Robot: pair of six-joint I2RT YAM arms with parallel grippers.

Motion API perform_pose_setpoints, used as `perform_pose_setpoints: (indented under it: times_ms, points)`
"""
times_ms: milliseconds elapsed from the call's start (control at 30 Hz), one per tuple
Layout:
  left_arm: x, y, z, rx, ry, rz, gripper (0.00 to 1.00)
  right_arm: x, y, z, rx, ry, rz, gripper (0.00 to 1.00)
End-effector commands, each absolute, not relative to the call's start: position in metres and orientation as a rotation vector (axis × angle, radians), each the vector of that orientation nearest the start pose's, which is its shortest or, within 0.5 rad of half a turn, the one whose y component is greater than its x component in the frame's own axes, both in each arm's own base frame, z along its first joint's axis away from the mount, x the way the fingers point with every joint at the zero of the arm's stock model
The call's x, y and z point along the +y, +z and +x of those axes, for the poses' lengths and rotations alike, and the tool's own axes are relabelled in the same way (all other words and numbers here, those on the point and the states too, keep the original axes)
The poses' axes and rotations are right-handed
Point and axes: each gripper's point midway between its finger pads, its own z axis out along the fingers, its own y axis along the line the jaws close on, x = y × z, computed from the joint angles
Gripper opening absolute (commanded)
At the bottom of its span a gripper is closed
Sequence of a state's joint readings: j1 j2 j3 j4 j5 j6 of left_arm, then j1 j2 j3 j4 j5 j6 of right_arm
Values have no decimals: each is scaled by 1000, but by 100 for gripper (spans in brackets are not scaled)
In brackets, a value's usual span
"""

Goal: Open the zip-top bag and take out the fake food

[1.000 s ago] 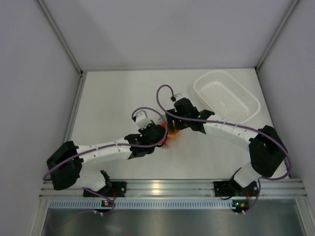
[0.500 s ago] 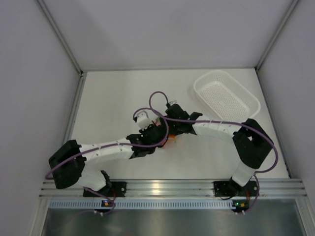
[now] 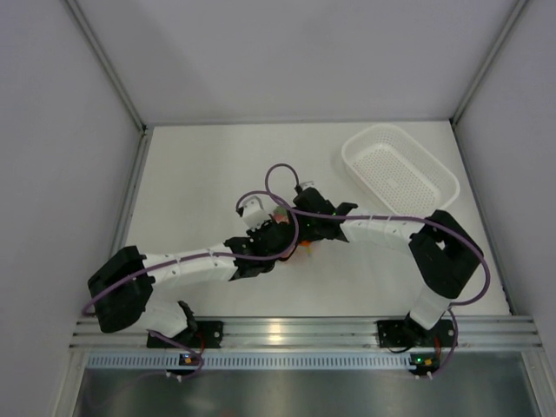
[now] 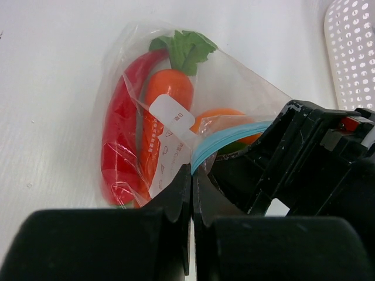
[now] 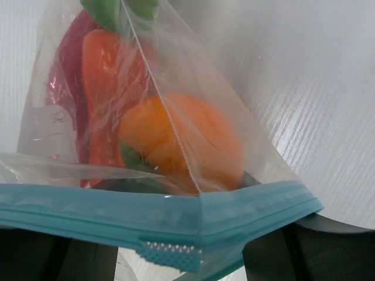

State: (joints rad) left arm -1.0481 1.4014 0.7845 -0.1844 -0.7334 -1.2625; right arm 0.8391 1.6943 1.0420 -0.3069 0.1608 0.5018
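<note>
The zip-top bag (image 4: 176,117) lies on the white table between the two arms; in the top view only green, red and orange bits of it (image 3: 302,248) show. Through the clear plastic I see the fake food: a red chili (image 4: 120,129), a carrot (image 4: 164,99) and a round orange (image 5: 181,140). My left gripper (image 4: 192,178) is shut on the bag's edge at the blue zip strip (image 5: 146,216). My right gripper (image 5: 176,257) is at the bag's mouth, its fingers (image 5: 334,246) wide apart with the strip lying across between them.
A white perforated basket (image 3: 400,169) stands at the back right; its rim (image 4: 351,52) shows in the left wrist view. Grey walls enclose the table on three sides. The right arm's black wrist (image 4: 304,158) crowds the left gripper.
The right arm has lowered its gripper beside the left gripper at the bag. The left arm has hardly moved.
</note>
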Motion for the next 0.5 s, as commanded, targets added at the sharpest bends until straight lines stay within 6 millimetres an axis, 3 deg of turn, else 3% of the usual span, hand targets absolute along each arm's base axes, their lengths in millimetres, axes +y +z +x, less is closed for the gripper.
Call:
perform_pose_setpoints:
  times_ms: [0, 300, 467]
  points:
    - [-278, 121, 264, 2052, -501, -586, 0, 306, 83, 275, 2418, 405, -364, 46]
    - [-276, 128, 267, 2032, -491, -576, 0, 313, 127, 260, 2350, 454, -421, 42]
    - [-271, 132, 267, 2015, -489, -582, 0, 301, 153, 258, 2305, 440, -409, 42]
